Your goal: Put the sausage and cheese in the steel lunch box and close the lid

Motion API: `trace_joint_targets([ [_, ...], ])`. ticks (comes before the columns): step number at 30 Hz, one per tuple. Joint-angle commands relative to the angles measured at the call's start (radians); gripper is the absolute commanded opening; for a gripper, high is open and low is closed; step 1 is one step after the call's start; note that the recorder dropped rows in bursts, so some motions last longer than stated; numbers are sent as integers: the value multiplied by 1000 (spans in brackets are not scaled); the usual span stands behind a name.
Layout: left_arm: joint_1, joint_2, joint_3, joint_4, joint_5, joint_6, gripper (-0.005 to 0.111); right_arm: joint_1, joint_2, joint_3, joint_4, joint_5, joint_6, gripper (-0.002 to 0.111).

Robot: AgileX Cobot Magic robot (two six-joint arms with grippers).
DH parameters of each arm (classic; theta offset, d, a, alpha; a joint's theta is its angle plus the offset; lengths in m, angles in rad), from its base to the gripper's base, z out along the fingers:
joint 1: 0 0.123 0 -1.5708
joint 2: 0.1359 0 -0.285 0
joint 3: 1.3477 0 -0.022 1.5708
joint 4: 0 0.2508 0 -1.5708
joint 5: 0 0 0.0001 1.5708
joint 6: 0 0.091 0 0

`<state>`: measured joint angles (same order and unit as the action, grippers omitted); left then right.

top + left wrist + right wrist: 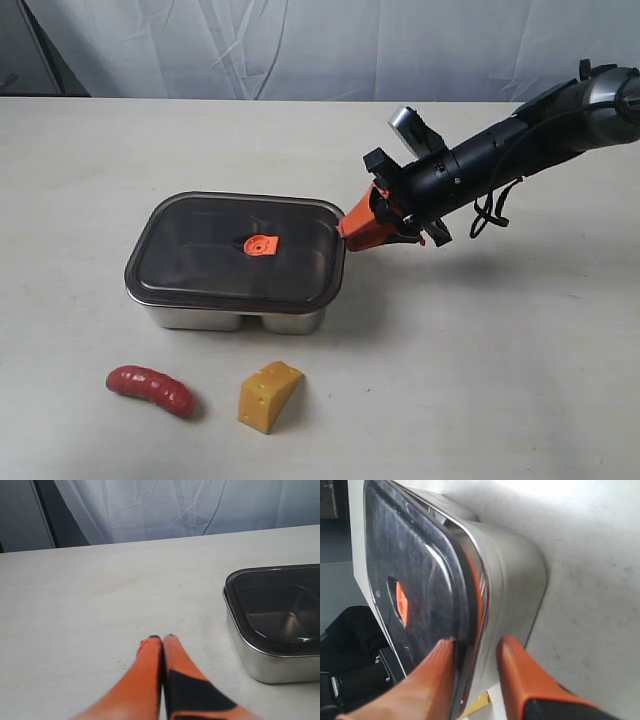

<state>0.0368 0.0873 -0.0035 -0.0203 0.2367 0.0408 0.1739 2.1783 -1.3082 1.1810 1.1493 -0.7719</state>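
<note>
1. In the exterior view the lunch box (215, 318) stands on the table (480, 380), a little toward 9 o'clock of the middle.
2. The lid (200, 250) lies flat on the box and covers it, with its orange valve (262, 244) at the centre.
3. The sausage (150, 390) lies on the table at about 7 o'clock of the box, well apart from it.
4. The cheese (270, 395) sits on the table at about 6 o'clock of the box. It is at 3 o'clock of the sausage and not touching it.
5. The right gripper (350, 228) reaches in from 2 o'clock to the box's 3 o'clock edge.
6. Its fingers (437, 670) are parted and straddle the lid's rim. One tip is on the lid's top, and the other is beside the steel wall with a gap showing between it and the rim.
7. The left gripper (161, 639) has its orange fingers pressed together on nothing, well above bare table. A corner of the lidded box is near it but clear of it. This gripper does not appear in the exterior view.
</note>
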Motion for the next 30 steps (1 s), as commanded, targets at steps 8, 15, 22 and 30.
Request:
trace_joint_targets([
  [8, 0, -6, 3, 3, 2, -1, 0, 31, 1, -4, 28, -50, -2, 49],
  [15, 0, -6, 3, 3, 2, -1, 0, 58, 1, -4, 43, -77, -1, 48],
  [22, 0, -6, 3, 3, 2, -1, 0, 58, 1, -4, 43, -65, 14, 21],
  [30, 0, -6, 3, 3, 2, -1, 0, 58, -2, -4, 41, -15, 22, 19],
])
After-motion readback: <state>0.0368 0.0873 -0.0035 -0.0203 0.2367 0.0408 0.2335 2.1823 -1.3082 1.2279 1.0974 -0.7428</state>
